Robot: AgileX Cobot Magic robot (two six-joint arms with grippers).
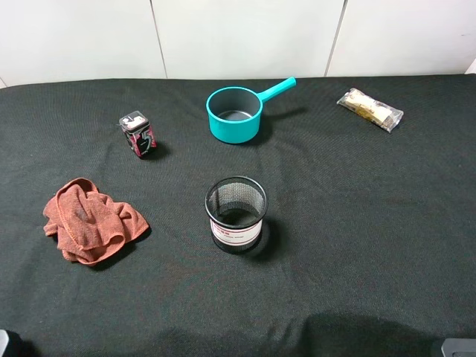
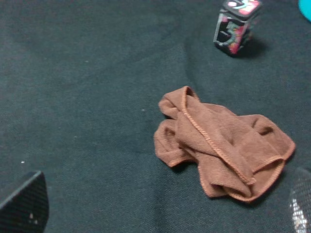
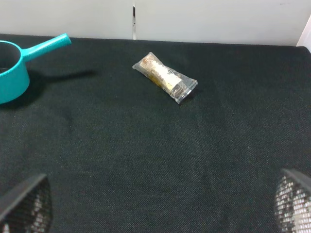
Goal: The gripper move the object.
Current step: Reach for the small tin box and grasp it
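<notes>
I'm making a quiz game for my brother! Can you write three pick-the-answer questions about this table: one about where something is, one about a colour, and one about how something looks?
1. Seen from the high camera, where is the small black box compared with the pot?
A) inside it
B) to its left
C) to its right

2. What colour is the pot?
A) yellow
B) white
C) teal

3. How is the cloth lying?
A) crumpled in a heap
B) folded in a neat square
C) spread out flat

Answers:
1 B: the box stands by itself, left of the pot.
2 C: the bowl and the handle are both teal.
3 A: it is bunched up with folds all over.
</notes>
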